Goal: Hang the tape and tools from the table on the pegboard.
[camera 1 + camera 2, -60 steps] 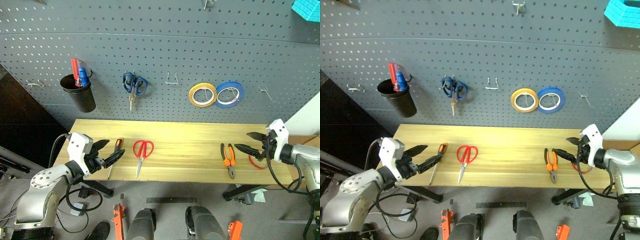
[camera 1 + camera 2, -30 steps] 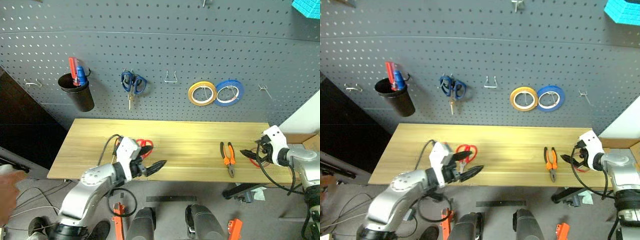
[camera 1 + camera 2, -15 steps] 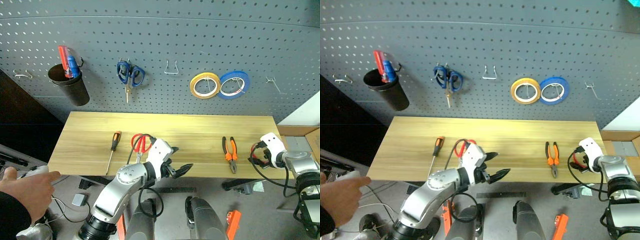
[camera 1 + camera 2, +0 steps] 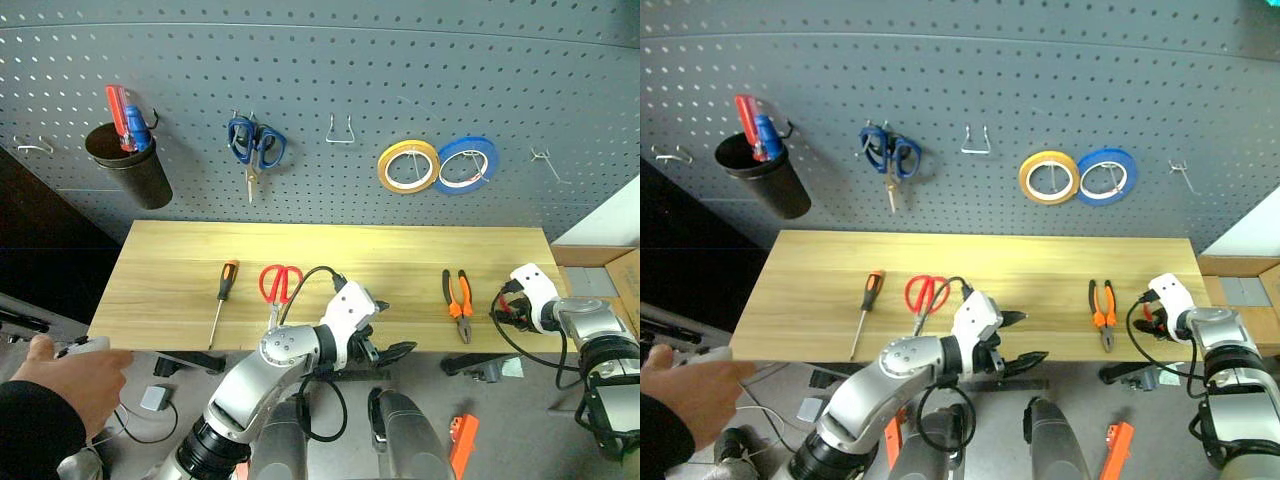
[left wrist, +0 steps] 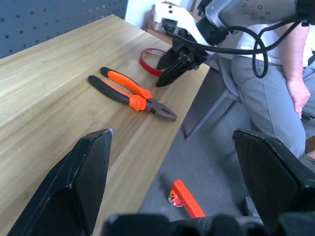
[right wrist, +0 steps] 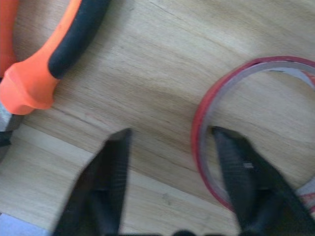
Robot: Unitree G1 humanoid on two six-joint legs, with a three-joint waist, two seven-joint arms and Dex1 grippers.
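Note:
On the table lie an orange-and-black screwdriver, red scissors and orange-handled pliers. The thin red tape lies flat near the table's right end. My right gripper points down at it, open. One finger stands inside the ring and the other outside, with the ring's wall between them. My left gripper hangs open and empty over the table's front edge, left of the pliers. The pegboard rises behind the table.
The pegboard holds a black cup, blue scissors, a yellow roll, a blue roll and bare hooks. A person's hand reaches in at the lower left. A seated person is beyond the table's right end.
The camera has tilted down. My left gripper has swung right along the table's front edge, still open. My right gripper has sunk onto the tape and its fingers have narrowed around the ring's wall.

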